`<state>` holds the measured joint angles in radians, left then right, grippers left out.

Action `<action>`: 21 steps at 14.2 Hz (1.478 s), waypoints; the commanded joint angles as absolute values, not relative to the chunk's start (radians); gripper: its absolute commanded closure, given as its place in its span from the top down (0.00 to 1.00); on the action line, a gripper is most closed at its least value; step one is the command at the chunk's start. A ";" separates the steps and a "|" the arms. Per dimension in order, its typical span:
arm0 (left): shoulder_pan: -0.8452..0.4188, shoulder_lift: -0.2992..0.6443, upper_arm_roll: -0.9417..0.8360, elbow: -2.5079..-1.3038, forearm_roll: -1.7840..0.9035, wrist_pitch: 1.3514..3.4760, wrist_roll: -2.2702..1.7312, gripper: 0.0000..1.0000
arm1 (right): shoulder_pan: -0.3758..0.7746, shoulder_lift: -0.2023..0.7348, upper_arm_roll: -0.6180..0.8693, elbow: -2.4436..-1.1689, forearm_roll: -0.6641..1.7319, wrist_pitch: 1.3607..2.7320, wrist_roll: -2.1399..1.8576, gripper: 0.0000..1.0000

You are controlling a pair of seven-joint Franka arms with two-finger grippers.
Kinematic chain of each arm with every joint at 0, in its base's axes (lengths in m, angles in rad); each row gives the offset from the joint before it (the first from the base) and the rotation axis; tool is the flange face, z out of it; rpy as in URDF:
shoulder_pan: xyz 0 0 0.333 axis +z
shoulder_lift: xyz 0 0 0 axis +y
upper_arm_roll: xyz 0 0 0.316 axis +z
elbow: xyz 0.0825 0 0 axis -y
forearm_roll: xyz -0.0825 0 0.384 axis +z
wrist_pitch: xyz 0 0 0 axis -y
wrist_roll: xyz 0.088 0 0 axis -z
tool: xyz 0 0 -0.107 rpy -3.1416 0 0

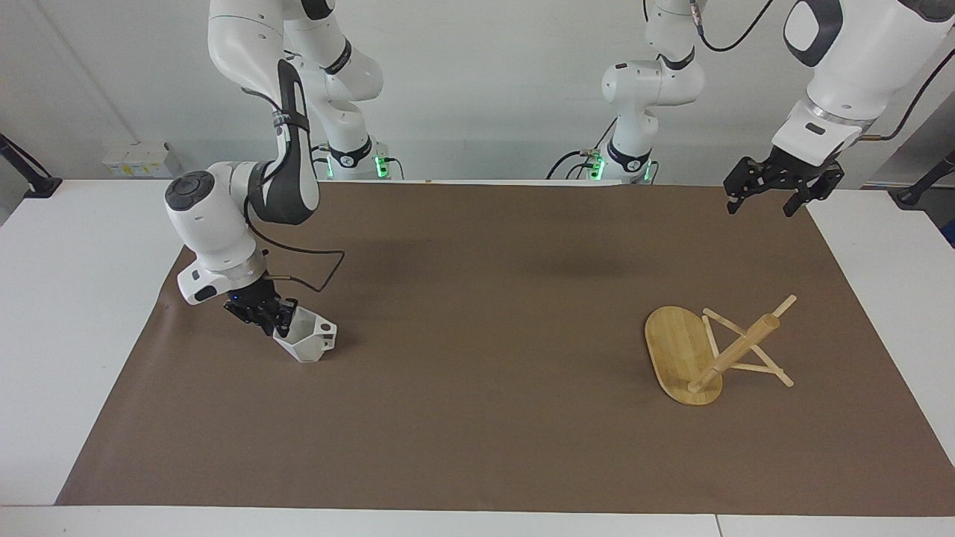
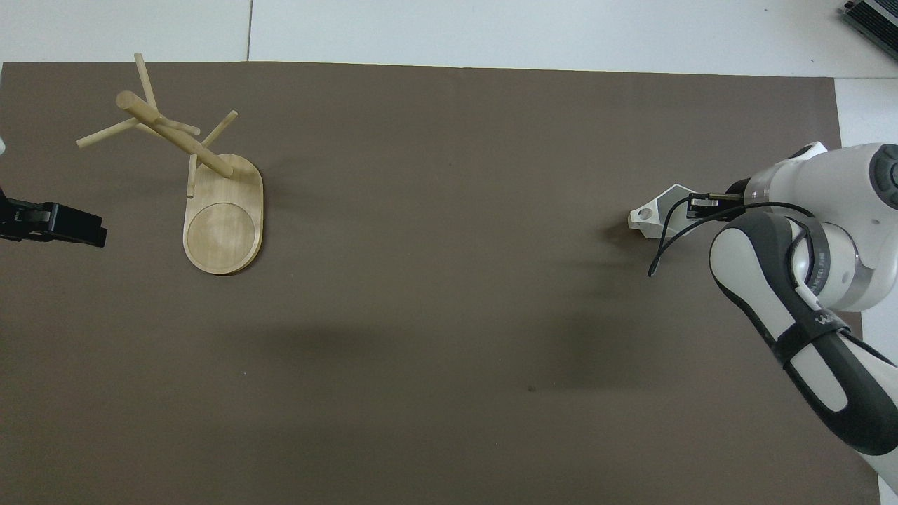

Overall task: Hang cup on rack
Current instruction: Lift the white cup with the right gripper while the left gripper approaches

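Covering most of the white table (image 1: 89, 246) is a big brown mat (image 1: 477, 418), and everything sits on that. Next biggest is the rack (image 1: 683, 356), the bamboo mug tree, over toward the left arm's end; its post leans way over in both views, pegs sticking out every which way. The cup (image 1: 307, 337), that little white faceted mug, rests on the mat toward the right arm's end, well apart from the rack, handle pointing toward the rack's end. Right gripper (image 1: 277, 322) is down at the cup's rim, fingers closing on the wall. Left gripper (image 1: 767, 195) waits up in the air over its mat corner, fingers spread, holding nothing.
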<state>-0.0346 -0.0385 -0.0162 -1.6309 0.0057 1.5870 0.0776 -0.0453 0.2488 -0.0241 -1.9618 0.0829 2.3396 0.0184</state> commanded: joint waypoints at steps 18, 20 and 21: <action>-0.029 -0.067 0.002 -1.657 0.014 1.545 0.087 1.00 | -0.041 0.140 0.143 -1.682 0.300 1.874 0.076 0.00; -0.029 -0.072 0.002 -1.661 0.011 1.554 0.121 1.00 | -0.041 0.144 0.153 -1.606 0.438 1.775 0.086 0.00; -0.031 -0.074 0.002 -1.669 0.006 1.558 0.168 1.00 | -0.041 0.143 0.155 -1.594 0.513 1.755 0.086 0.00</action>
